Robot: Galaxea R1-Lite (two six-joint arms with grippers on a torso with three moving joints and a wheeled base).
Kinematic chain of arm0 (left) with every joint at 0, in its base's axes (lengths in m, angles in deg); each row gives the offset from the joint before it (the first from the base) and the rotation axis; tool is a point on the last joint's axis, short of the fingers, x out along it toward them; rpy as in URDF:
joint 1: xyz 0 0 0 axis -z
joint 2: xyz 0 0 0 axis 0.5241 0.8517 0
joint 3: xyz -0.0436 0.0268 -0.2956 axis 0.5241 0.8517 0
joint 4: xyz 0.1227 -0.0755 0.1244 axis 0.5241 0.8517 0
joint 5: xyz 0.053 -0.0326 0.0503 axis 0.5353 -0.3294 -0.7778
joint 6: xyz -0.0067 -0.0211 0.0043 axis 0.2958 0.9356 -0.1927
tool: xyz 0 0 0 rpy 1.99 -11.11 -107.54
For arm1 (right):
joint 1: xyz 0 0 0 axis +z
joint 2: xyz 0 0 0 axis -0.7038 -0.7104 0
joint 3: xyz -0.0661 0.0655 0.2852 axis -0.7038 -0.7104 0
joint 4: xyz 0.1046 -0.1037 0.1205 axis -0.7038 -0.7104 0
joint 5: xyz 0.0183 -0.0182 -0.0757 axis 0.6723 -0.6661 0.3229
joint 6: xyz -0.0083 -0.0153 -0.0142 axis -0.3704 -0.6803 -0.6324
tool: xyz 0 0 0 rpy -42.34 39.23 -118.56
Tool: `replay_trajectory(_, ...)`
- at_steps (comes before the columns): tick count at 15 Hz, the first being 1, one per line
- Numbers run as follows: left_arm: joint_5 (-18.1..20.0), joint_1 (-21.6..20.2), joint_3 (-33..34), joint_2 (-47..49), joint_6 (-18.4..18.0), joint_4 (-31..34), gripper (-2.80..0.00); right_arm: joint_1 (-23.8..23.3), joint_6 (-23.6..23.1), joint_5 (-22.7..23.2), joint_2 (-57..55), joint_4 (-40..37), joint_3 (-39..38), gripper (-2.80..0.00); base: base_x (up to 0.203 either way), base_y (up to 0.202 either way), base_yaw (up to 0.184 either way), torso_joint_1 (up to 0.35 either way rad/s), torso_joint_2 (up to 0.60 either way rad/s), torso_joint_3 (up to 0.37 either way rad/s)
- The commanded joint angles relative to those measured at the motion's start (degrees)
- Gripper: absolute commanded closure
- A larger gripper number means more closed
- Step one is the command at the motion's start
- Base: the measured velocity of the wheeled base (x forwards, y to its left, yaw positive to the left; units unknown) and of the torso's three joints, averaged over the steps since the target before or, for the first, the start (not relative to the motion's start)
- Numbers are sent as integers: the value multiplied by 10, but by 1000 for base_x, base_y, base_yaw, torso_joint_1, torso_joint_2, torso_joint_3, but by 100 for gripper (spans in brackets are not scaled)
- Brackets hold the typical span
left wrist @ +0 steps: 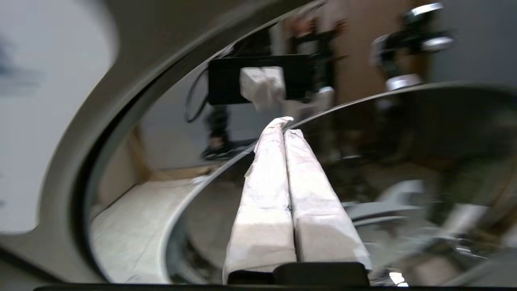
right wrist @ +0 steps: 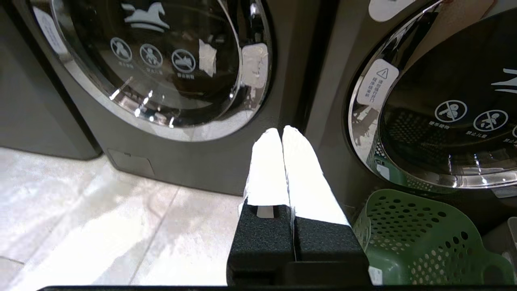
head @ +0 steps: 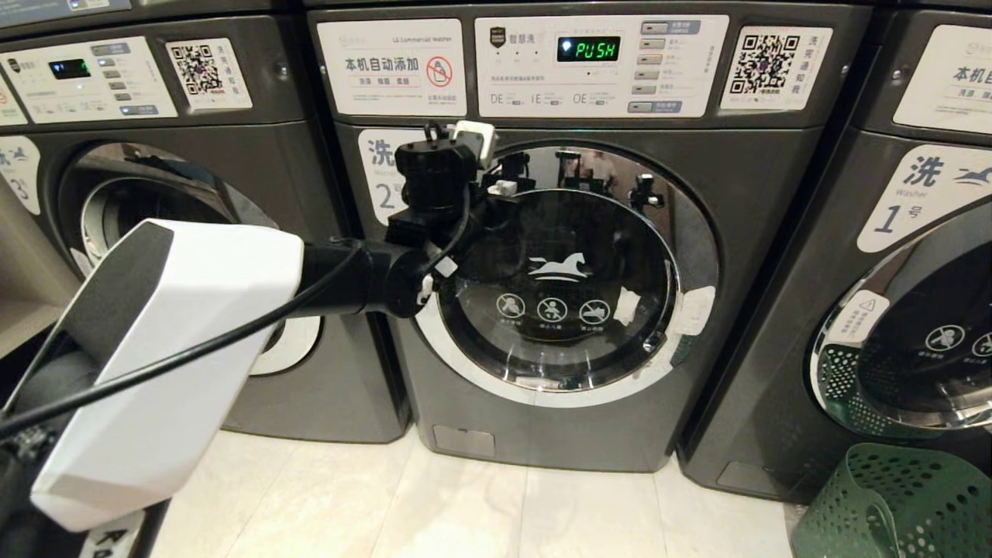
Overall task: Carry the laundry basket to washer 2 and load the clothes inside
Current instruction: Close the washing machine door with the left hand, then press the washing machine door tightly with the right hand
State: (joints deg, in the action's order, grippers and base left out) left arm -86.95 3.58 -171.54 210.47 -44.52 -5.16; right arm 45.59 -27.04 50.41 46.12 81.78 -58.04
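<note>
Our left arm's white forearm shell (head: 163, 364) fills the near corner of the head view, reaching out so that our left gripper (left wrist: 284, 128), fingers pressed together and holding nothing, sits against the upper left of the chrome door ring (head: 701, 256) of washer 2 (head: 558, 232). Our right gripper (right wrist: 281, 132) is held up in front of the machines, its fingers likewise pressed together and empty. Below it, the laundry basket (head: 899, 504) stands on the pale tiled floor (head: 465, 511), in front of the machine marked 1 (head: 922, 194) and near washer 2, so we judge the carrying done. Washer 2's door looks shut, so opening it and loading remain; we cannot see any clothes from here. Its display (head: 588, 49) reads "PUSH", its panel "LG Commercial Washer", the door label "2", with a white horse logo (head: 559, 267) on the glass.
</note>
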Motion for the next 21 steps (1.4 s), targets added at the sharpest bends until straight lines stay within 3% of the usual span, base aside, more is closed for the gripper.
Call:
replay_trajectory(1,-2,26,1,-69,0,20,0,0,22,1,-59,-1,45,0,0,0,0,0,0,0)
replay_trajectory(4,-37,46,1,-108,0,57,0,7,88,39,-253,-1,127,0,0,0,0,0,0,0)
replay_trajectory(7,-39,45,1,-99,4,57,0,30,130,182,-427,6,171,0,0,0,0,0,0,0)
replay_trajectory(10,-37,46,1,-86,7,53,0,66,138,248,-583,54,189,0,0,0,0,0,0,0)
replay_trajectory(14,-43,46,1,-127,15,53,0,73,130,212,-775,242,195,0,0,0,0,0,0,0)
replay_trajectory(16,-76,43,4,-169,15,66,0,52,105,187,-836,347,201,0,0,0,0,0,0,0)
replay_trajectory(18,-141,31,17,-239,17,122,0,20,49,145,-848,402,199,0,0,0,0,0,0,0)
replay_trajectory(21,-172,-25,92,-377,53,231,0,-2,39,107,-844,410,203,0,0,0,0,0,0,0)
